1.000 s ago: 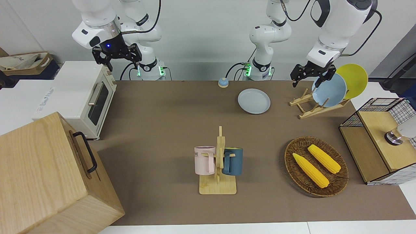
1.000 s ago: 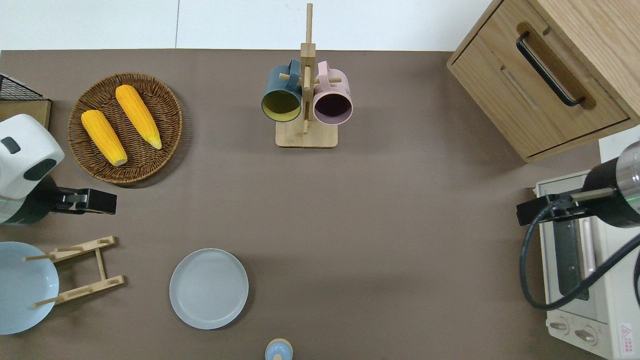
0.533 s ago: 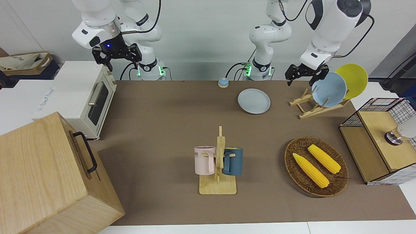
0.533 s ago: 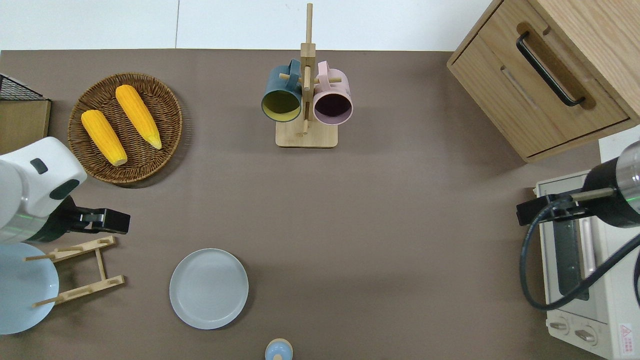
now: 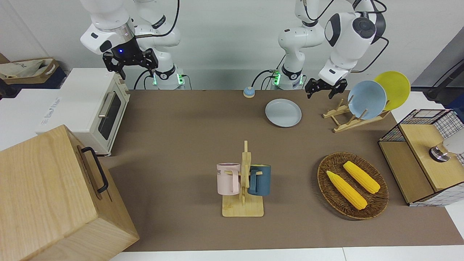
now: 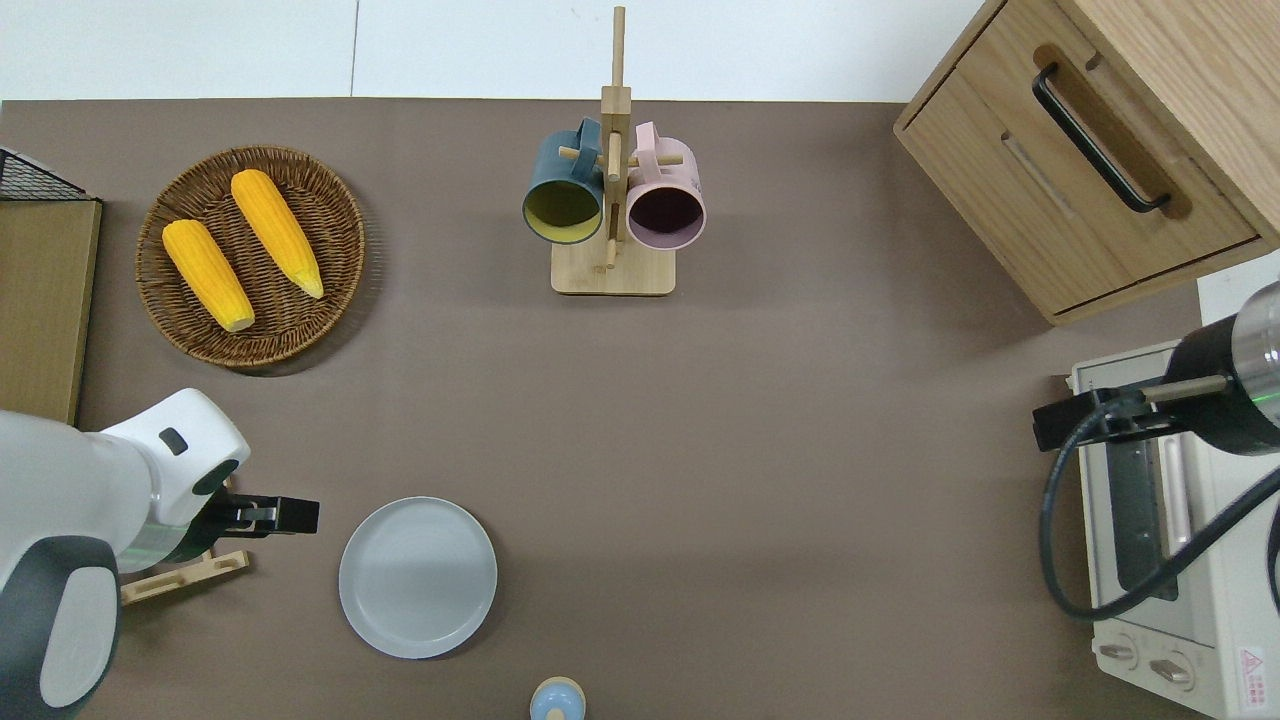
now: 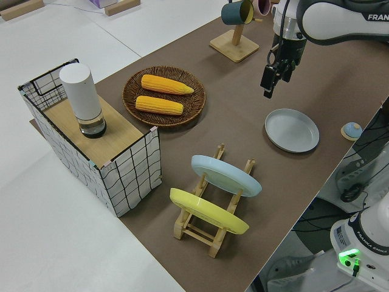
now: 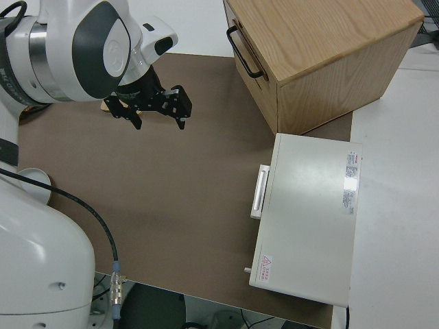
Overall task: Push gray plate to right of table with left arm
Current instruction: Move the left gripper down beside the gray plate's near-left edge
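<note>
gray plate [image 6: 417, 577]: flat on tabletop [image 6: 760, 420], just beside left arm's fingers [image 6: 296, 515] toward right arm's end. fingers spread, empty, raised at its rim, apparently for pushing. right arm parked.

Plain pale wall [image 5: 224, 32] runs along the robots' edge of the worktop. White surfaces [image 6: 480, 45] border the opposite edge and both ends. A cardboard box [image 5: 29, 70] sits off the right arm's end. Lighting even, soft shadows.

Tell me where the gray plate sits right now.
The gray plate lies flat on the table near the robots' edge, between the plate rack and the small bell.
</note>
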Robot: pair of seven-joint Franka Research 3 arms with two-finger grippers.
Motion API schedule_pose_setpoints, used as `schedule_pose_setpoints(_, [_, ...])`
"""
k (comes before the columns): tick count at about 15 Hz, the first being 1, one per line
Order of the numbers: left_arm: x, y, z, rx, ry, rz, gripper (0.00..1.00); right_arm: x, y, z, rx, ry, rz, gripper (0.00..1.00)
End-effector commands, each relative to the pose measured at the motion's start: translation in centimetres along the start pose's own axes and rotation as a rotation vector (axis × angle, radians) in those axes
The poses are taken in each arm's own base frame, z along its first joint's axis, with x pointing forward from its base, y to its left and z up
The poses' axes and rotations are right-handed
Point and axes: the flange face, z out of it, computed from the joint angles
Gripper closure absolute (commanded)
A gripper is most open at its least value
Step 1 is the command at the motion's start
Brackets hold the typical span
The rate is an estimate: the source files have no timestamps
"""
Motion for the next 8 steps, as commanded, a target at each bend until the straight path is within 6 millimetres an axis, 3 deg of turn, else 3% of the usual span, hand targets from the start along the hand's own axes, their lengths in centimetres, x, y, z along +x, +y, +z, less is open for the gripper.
schedule_pose_setpoints(1, [-2.4, -0.1, 2.4, -0.01, 0.043, -0.028, 0.0, -0.3, 0.1, -0.4, 0.004, -0.004, 0.013, 0.017])
schedule_pose_setpoints(8, [-4.1, 0.0, 8.1, 0.004, 0.074, -0.023, 0.0, -0.3, 0.1, -0.4, 0.004, -0.004, 0.015, 0.017])
